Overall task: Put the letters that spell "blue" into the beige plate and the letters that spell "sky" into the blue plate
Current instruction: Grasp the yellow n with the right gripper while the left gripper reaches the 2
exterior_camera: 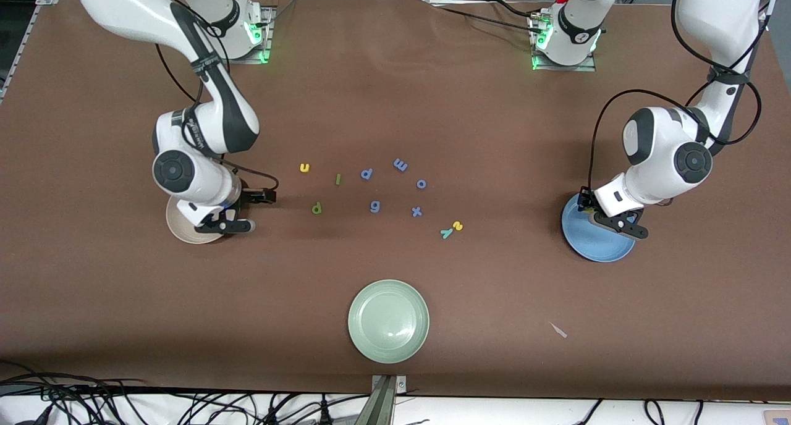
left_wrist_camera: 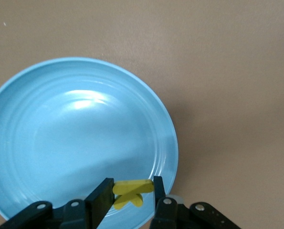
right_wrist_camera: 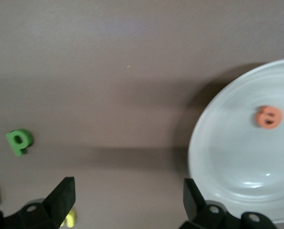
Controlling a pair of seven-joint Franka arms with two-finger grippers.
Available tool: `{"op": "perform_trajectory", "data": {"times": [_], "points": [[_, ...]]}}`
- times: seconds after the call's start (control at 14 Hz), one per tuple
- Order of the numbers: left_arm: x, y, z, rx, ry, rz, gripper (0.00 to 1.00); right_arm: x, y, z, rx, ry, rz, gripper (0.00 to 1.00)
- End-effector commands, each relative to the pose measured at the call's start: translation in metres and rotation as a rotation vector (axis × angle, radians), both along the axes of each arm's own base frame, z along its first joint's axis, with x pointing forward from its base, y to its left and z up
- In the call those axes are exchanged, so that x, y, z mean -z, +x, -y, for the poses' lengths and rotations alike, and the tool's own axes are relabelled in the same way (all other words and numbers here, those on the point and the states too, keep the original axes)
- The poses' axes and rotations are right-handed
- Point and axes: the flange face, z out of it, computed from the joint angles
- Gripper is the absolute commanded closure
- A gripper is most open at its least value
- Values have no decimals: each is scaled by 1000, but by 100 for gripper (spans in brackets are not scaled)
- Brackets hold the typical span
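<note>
Progress check, working from the camera side of the worktop (exterior_camera: 123, 301) back toward the robot bases.

Closest in was the green plate (exterior_camera: 388, 320), which had nothing to do with the job.

Next row up were the two target plates at opposite ends. The left end effector (exterior_camera: 596, 214) hung over the blue plate (exterior_camera: 596, 243), clenched on the yellow k (left_wrist_camera: 132, 191), so that letter was right above its plate but not dropped yet (the plate looked bare in the left wrist view). The teal y (exterior_camera: 446, 233) and yellow s (exterior_camera: 458, 226) sat touching each other out on the worktop, toward the left arm's end, both still to be collected.

At the right arm's end, the right end effector (exterior_camera: 228, 218) was over the beige plate (exterior_camera: 188, 230) with its fingers spread wide and holding nothing. The orange e (right_wrist_camera: 268, 117) already lay in that plate, so one of four "blue" letters was home.

A bit farther back: the green b (exterior_camera: 316, 208), then the thin l (exterior_camera: 338, 179), then the yellow u (exterior_camera: 304, 167), all loose on the worktop. The blue letters (exterior_camera: 395, 187) were scattered among them and should stay put.

My read: one letter delivered, one about to be, five left.
</note>
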Motion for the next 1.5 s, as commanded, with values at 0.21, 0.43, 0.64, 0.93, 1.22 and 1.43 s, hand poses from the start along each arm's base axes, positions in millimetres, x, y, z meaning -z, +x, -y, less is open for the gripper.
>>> {"op": "perform_trajectory", "data": {"times": [0.21,0.43,0.64,0.93,1.22,1.43], "points": [[-2,-3,0,85,2,2,75,13,-75,-24,47,32,75,0],[-15,-13,-2,170,-14,-50,75,17,-91,-54,96,39,67,0],[-6,-13,6,167,-20,-64,71,30,-100,-61,90,33,40,0],[13,-1,5,177,-27,-50,65,45,-115,-86,75,23,18,0],[25,3,4,169,-26,-23,53,59,-120,-88,58,15,4,0],[27,3,0,165,-25,-24,44,70,-121,-86,56,10,-11,1]]}}
